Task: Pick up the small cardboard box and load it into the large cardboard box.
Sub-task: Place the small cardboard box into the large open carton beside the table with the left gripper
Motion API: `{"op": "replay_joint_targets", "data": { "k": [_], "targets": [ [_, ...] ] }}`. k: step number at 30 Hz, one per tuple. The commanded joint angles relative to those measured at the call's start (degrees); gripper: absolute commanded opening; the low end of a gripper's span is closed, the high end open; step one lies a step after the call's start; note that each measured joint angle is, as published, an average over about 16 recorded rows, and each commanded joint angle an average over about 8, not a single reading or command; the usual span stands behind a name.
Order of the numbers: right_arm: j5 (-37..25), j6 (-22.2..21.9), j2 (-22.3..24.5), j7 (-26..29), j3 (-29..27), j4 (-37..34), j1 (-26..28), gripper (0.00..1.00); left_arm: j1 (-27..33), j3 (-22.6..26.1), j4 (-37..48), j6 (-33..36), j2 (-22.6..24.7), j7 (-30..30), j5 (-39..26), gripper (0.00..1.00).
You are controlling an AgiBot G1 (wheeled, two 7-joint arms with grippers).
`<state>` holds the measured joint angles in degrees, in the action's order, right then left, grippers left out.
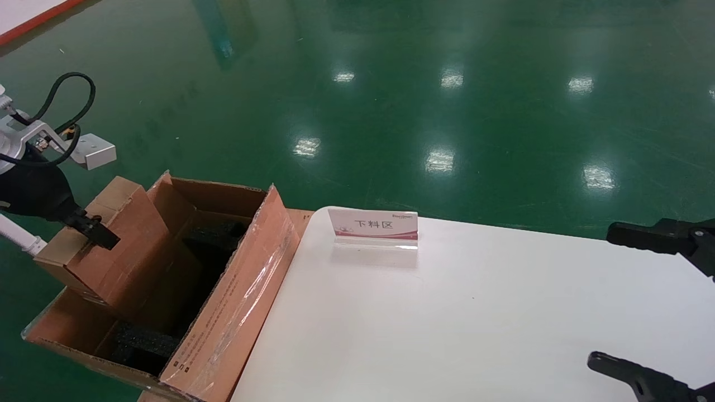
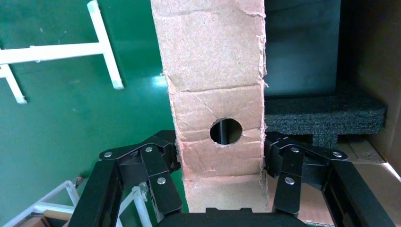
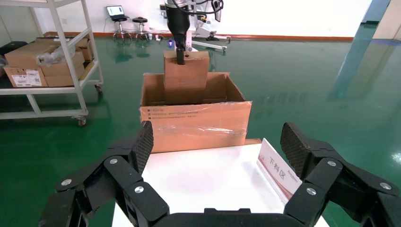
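My left gripper (image 1: pixel 92 229) is shut on the small cardboard box (image 1: pixel 106 240), with a finger (image 2: pixel 165 153) pressed on each broad side next to its round hole (image 2: pixel 226 131). The small cardboard box (image 2: pixel 215 71) has its lower part inside the open large cardboard box (image 1: pixel 240 301) at that carton's left side, and its top stands above the rim. Black foam (image 2: pixel 321 116) lies inside the big carton. From the right wrist the small cardboard box (image 3: pixel 185 75) rises out of the large cardboard box (image 3: pixel 194 125). My right gripper (image 1: pixel 602 296) hangs open over the table's right end, holding nothing.
The white table (image 1: pixel 475 312) stands right of the big carton and carries a small upright sign (image 1: pixel 373 228). Green floor surrounds everything. A white shelf cart with several cartons (image 3: pixel 42 61) stands far behind the big carton.
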<state>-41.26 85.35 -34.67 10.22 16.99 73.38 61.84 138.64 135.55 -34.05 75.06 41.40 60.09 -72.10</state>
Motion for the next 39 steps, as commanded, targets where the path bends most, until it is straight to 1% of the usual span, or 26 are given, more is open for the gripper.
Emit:
{"op": "replay_joint_targets", "data": {
  "k": [1, 16, 28, 39],
  "targets": [
    [0.00, 0.00, 0.00, 0.00, 0.01, 0.00, 0.00, 1.00, 0.33, 0.19, -1.12, -0.40, -0.18, 0.82, -0.44, 0.00],
    [0.04, -0.02, 0.02, -0.03, 0.05, 0.00, 0.01, 1.00, 1.15, 1.47, -8.35, -3.94, -1.90, 6.58, -3.30, 0.00],
    [0.06, -0.04, 0.04, -0.04, 0.09, 0.00, 0.02, 1.00, -0.71, 2.40, -11.75, -7.83, -2.10, 11.09, -5.35, 0.00],
    [0.08, -0.05, 0.05, -0.06, 0.12, 0.00, 0.03, 1.00, -3.48, 3.24, -11.94, -10.44, -1.66, 14.04, -6.65, 0.00]
  ]
}}
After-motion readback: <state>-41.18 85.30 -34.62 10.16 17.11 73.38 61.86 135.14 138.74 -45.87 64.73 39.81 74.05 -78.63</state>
